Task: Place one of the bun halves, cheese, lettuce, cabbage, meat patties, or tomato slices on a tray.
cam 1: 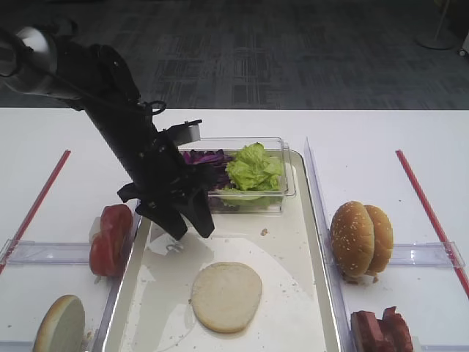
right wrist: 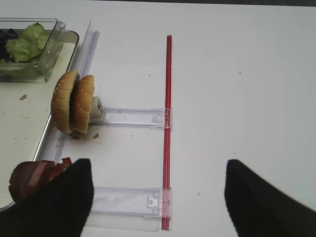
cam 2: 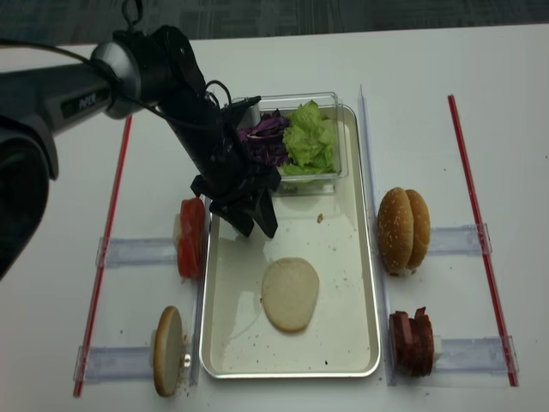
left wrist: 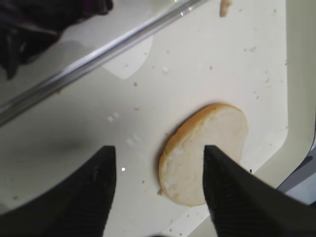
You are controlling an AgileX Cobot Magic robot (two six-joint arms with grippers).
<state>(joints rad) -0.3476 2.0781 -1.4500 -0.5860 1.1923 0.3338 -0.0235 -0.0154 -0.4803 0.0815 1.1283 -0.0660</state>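
Observation:
A pale bun half (cam 1: 226,295) (cam 2: 290,293) (left wrist: 217,133) lies flat on the silvery tray (cam 1: 293,242) (cam 2: 343,257) (left wrist: 74,128). My left gripper (cam 1: 187,227) (cam 2: 257,227) (left wrist: 159,150) hangs open above the tray, up-left of that bun, holding nothing. Another bun half (cam 1: 58,325) stands on edge at the near left, behind it tomato slices (cam 1: 111,238). Lettuce (cam 1: 254,167) and cabbage (cam 1: 205,157) fill a clear box at the tray's far end. Meat patties (cam 1: 381,330) (right wrist: 34,177) sit at the near right. My right gripper (right wrist: 158,168) is open over bare table. Cheese is out of view.
Two sesame buns (cam 1: 360,238) (right wrist: 74,102) stand on edge on a clear rack right of the tray. Red strips (cam 1: 429,213) (right wrist: 168,128) run along both outer sides of the table. Clear plastic rails (right wrist: 131,117) hold the food racks.

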